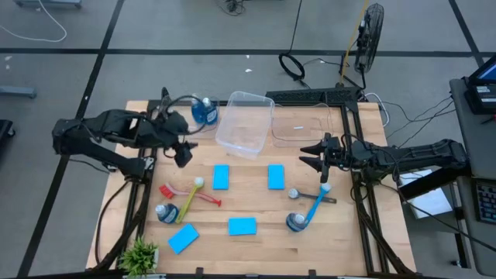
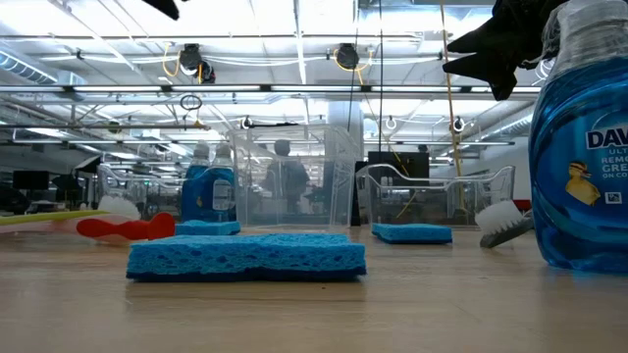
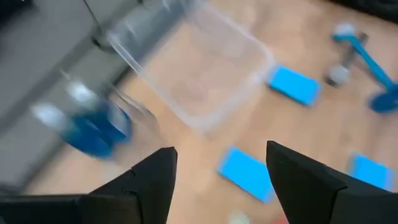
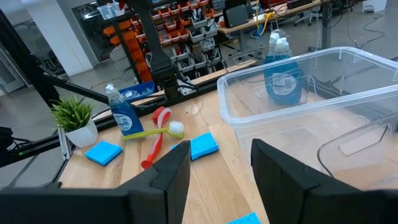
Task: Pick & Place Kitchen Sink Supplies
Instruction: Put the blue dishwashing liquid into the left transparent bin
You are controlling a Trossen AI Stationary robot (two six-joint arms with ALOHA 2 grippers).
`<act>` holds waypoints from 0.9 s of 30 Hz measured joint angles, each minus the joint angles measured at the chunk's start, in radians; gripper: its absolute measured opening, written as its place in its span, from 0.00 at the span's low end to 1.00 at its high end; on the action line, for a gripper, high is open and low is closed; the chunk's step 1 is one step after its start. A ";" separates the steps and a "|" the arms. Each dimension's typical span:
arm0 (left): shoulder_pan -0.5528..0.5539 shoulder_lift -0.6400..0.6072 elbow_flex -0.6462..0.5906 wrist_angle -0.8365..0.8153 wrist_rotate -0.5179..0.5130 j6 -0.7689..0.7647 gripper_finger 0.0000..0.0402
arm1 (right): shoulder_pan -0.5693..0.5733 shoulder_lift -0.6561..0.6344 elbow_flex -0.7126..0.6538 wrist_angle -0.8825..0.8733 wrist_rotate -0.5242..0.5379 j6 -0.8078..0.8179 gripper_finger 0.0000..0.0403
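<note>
Wooden tabletop [image 1: 256, 248] fills the middle of the high view. Nearest its lower edge lie a flat blue sponge [image 1: 183, 238], another sponge [image 1: 242, 225] at lower centre, and a soap bottle [image 1: 166, 212] lower left beside crossed red [image 1: 180, 193] and yellow-green [image 1: 191, 199] brushes. Lower right, a blue brush [image 1: 313, 208] lies beside a second bottle [image 1: 295, 222]. Two more sponges [image 1: 221, 177] [image 1: 276, 177] sit mid-table. Further up, the left gripper [image 1: 184, 153] at centre left and the right gripper [image 1: 311, 155] at centre right both hang with fingers parted, grasping nothing. Toward the top stand two clear bins [image 1: 245, 123] [image 1: 304, 124], with two more bottles [image 1: 204, 111] upper left of them.
</note>
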 joint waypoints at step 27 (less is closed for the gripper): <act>-0.352 0.082 0.027 -0.320 0.535 -1.042 0.61 | 0.000 0.000 0.000 0.000 0.000 -0.011 0.39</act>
